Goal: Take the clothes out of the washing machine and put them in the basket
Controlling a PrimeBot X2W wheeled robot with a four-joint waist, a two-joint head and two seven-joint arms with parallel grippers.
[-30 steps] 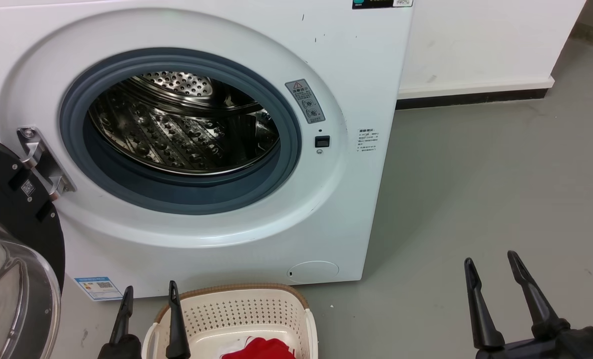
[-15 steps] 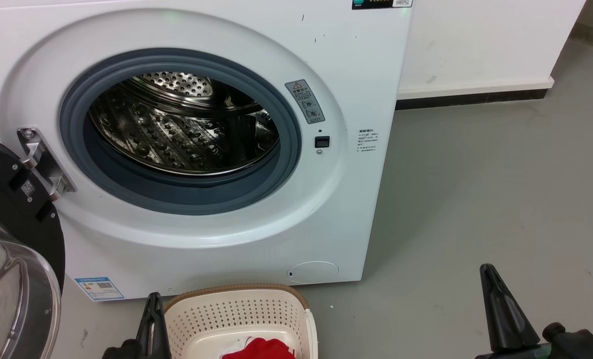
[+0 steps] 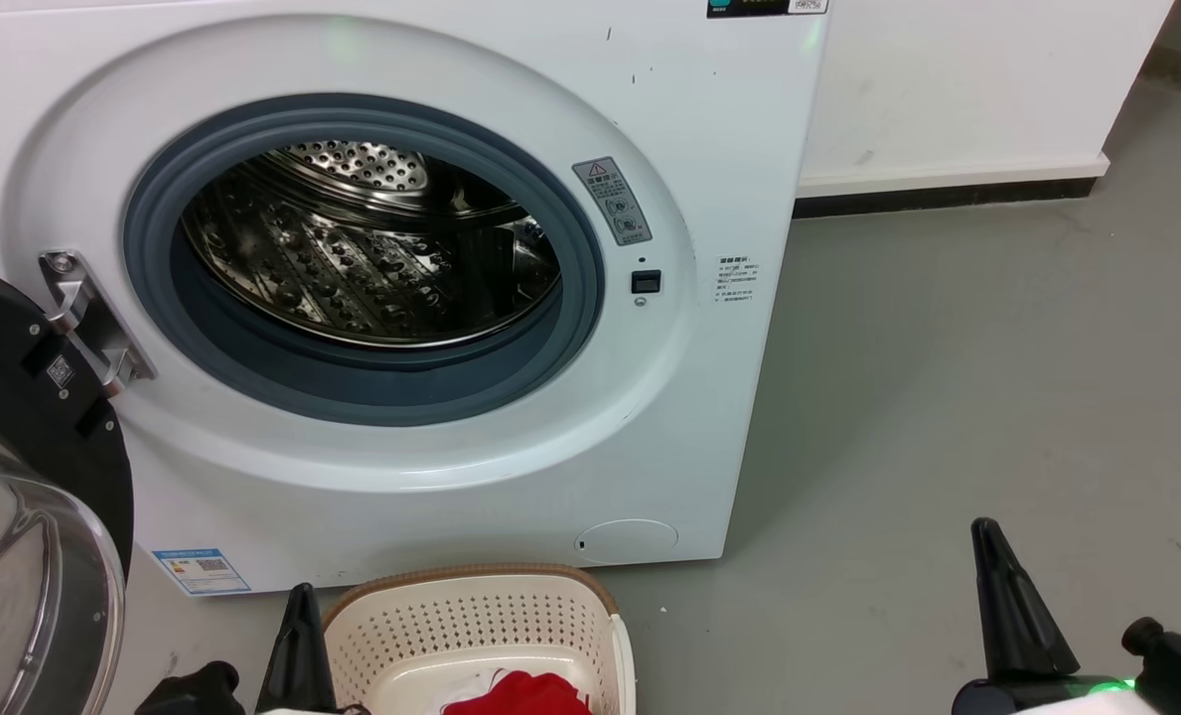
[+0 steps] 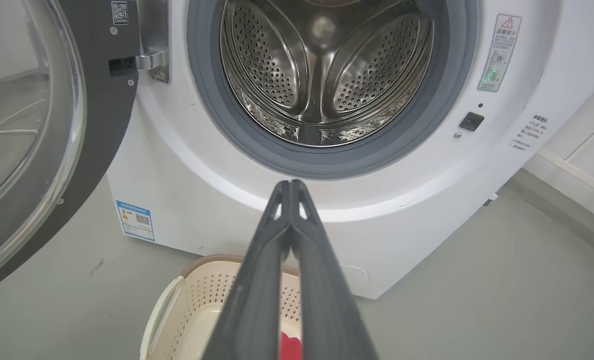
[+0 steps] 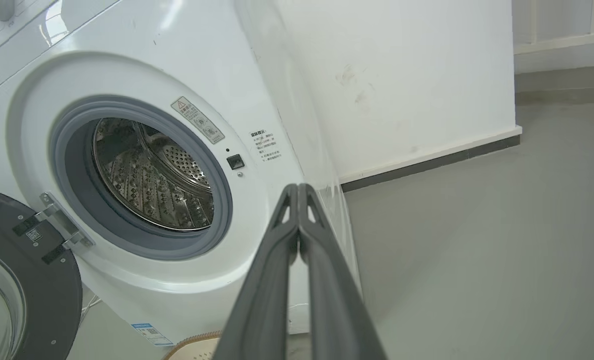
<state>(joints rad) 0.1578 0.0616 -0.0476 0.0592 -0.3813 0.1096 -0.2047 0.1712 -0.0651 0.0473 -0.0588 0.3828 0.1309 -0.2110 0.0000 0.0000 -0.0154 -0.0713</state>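
Both closed, empty: left end effector [image 4: 291, 190], right end effector [image 5: 297, 192]; washing machine [image 3: 650, 417] bare, clothes [image 3: 516, 693] in basket [image 3: 471, 624], prob. done.

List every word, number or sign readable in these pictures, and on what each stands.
No word or number can be read; all print is too small or blurred.
Grey sticker beside the porthole of the washing machine: red warning triangle; print unreadable.
Blue-edged label, machine's lower front: QR code; print unreadable.
Tag on the black door frame: QR code.
Print block right of the latch: unreadable.
Panel strip at the top: blurred.
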